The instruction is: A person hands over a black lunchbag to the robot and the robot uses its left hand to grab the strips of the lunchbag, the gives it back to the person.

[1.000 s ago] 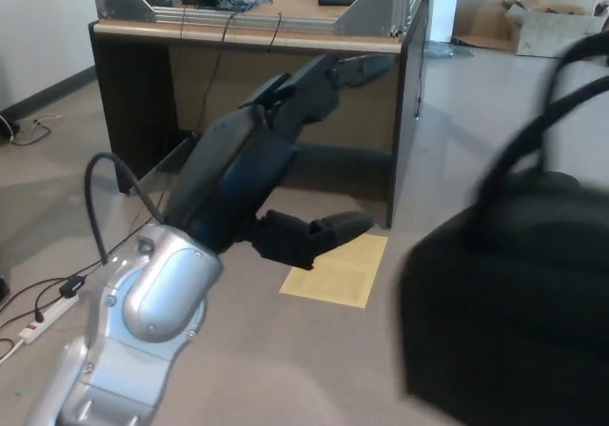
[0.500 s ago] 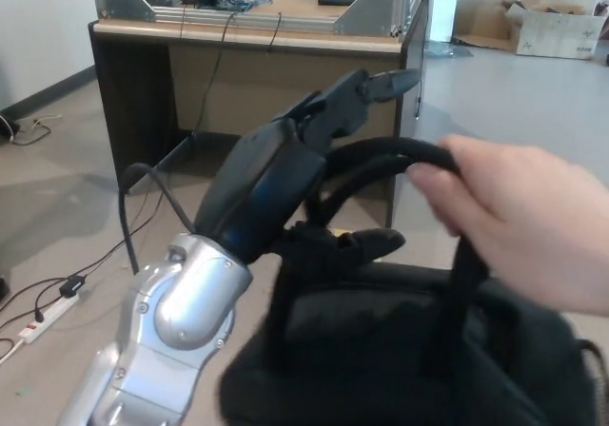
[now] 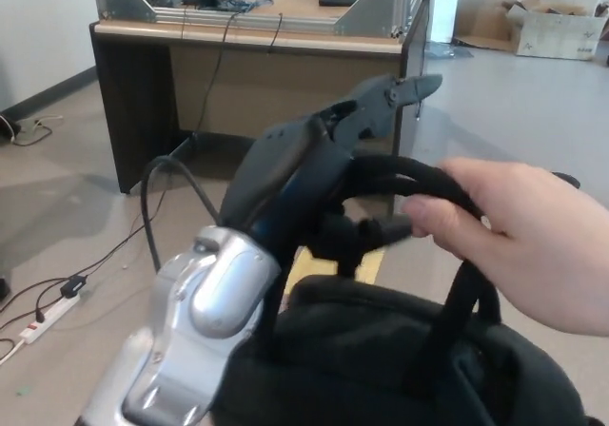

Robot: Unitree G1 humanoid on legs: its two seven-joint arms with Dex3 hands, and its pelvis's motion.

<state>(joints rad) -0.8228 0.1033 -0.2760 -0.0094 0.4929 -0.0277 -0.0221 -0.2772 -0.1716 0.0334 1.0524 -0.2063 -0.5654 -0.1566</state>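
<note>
Handover: person's hand holds up the straps of the black lunchbag low at centre-right; left hand, fingers apart around the straps, should clench fully before release

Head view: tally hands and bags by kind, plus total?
Robot hand: 1, the left robot hand, at the straps
Person's hand: 1, the person's hand, gripping the straps
Black lunchbag: 1, the lunchbag
Total: 3
</note>
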